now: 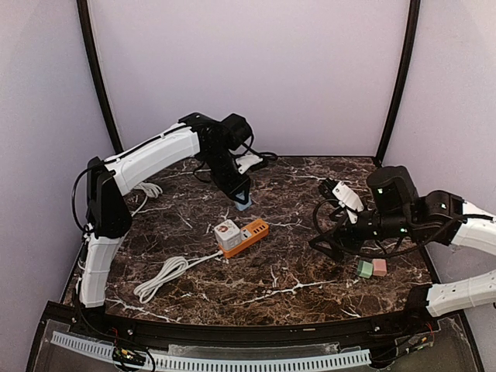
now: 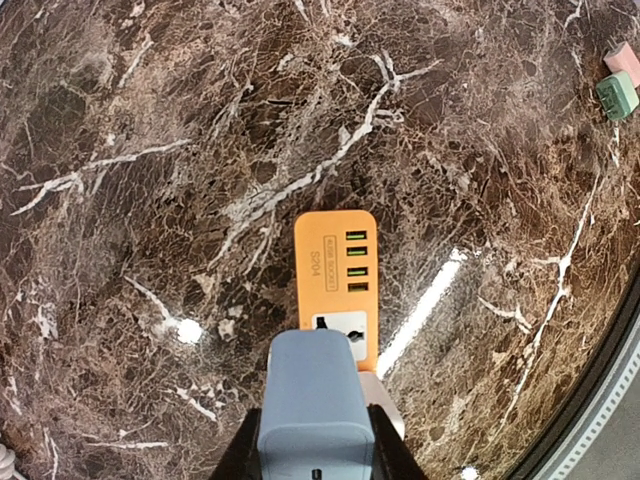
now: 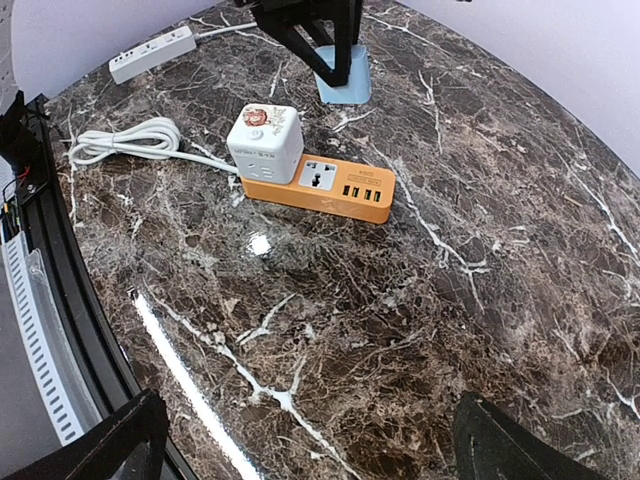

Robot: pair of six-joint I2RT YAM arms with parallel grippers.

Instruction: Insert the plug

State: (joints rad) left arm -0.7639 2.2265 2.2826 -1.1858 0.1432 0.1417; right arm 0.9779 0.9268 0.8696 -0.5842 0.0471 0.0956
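Here the left gripper (image 2: 315, 445) is clamped on the blue plug (image 2: 315, 395), just beyond the orange power strip (image 2: 333, 262), whose free socket (image 2: 340, 326) lies between the white cube and the USB ports. The right gripper (image 3: 310, 450) gapes empty, farther off.

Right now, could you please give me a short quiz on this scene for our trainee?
1. True or false: the left gripper is shut on the blue plug.
2. What sits on one end of the orange power strip? A) white cube adapter B) black charger C) nothing
3. Fill in: the right gripper is ___.
Key: 1 true; 2 A; 3 open.
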